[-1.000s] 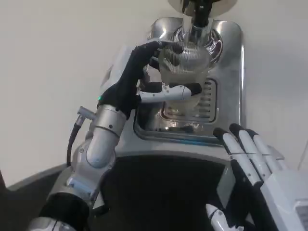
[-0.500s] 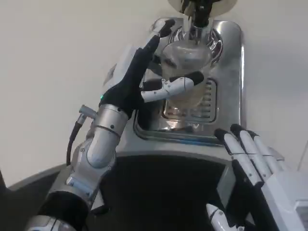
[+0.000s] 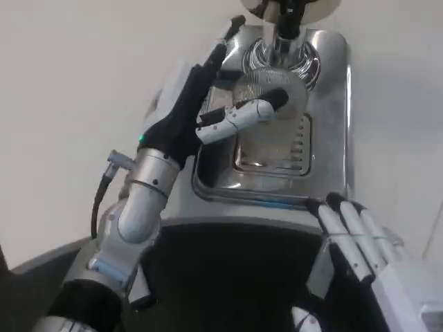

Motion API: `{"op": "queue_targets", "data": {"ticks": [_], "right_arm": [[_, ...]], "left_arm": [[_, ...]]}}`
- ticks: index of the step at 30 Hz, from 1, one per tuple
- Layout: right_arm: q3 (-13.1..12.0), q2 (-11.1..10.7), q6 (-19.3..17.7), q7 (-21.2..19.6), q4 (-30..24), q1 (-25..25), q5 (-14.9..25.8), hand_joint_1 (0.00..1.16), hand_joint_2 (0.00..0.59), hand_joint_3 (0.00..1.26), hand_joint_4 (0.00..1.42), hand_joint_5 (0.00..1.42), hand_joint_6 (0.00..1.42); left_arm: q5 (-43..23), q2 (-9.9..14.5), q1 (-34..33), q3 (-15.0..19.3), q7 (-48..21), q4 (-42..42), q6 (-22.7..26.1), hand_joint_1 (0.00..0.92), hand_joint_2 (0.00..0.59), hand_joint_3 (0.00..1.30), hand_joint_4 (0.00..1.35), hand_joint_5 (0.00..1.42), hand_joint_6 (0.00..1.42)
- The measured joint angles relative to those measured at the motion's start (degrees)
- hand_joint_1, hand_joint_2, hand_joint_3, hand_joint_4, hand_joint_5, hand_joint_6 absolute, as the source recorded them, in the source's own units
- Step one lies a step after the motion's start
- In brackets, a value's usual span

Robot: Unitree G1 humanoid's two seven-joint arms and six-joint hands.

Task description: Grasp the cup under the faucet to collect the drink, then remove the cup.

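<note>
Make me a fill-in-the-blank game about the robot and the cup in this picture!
1. The clear cup stands on the shiny metal ___ tray.
2. The faucet is right ___ the cup.
3. The hand reaching up beside the cup is the robot's ___ hand.
4. The right hand waits at the picture's bottom, holding ___.

Missing words: drip; above; left; nothing
</note>
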Motion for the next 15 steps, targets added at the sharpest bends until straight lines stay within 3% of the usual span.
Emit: {"op": "queue_targets", "data": {"ticks": [8, 15], "right_arm": [[1.59, -0.39, -0.61, -2.85, -0.72, 3.31, -0.58, 0.26, 0.538, 0.09, 0.02, 0.04, 0.12], [1.42, -0.70, -0.62, -3.00, -0.73, 2.99, -0.50, 0.29, 0.547, 0.09, 0.02, 0.04, 0.12]], "left_arm": [[-2.95, 0.35, 3.72, 2.07, -1.66, -5.99, 0.79, 0.005, 0.015, 0.00, 0.00, 0.25, 0.21], [-9.65, 0.39, 7.44, 5.99, -4.85, -14.01, 3.79, 0.000, 0.039, 0.00, 0.00, 0.13, 0.09]]}}
